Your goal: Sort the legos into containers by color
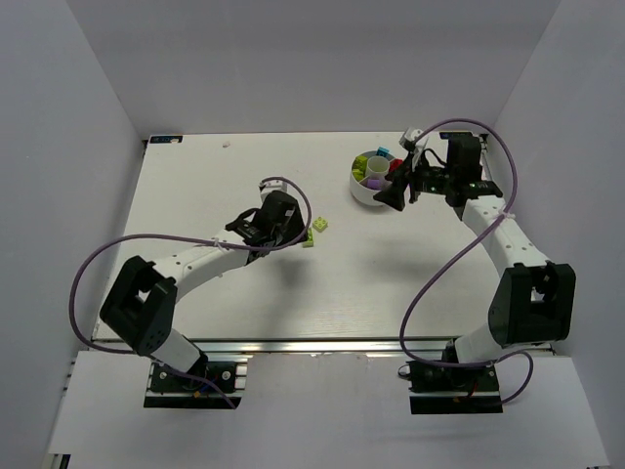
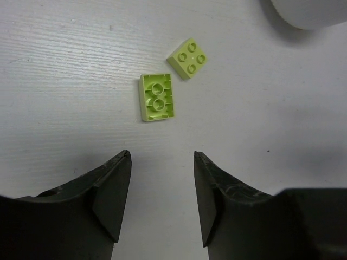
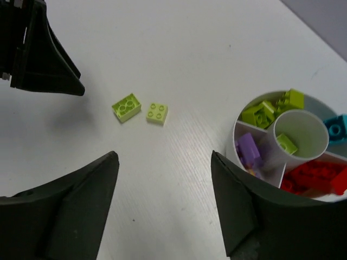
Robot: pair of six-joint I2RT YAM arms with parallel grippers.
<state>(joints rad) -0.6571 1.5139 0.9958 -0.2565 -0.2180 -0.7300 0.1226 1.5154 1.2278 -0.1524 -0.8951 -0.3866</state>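
Two lime green legos lie loose on the table: one upside down [image 2: 156, 97] [image 3: 126, 106] and one studs up [image 2: 187, 58] [image 3: 157, 113]; in the top view they sit as a pair [image 1: 314, 233]. My left gripper [image 2: 162, 162] [image 1: 293, 233] is open and empty, just short of the upside-down brick. The round white dish [image 3: 237, 131] [image 1: 357, 191] holds green [image 3: 271, 108], purple [image 3: 250, 150], red [image 3: 314, 176] and cyan [image 3: 336, 128] bricks in its wedges, and one green brick [image 3: 286, 143] in the centre well. My right gripper [image 3: 162, 162] [image 1: 391, 195] is open and empty beside the dish.
White walls enclose the table on the left, back and right. The left gripper's dark fingers [image 3: 43, 59] show in the right wrist view. The dish rim [image 2: 309, 13] shows at the top right of the left wrist view.
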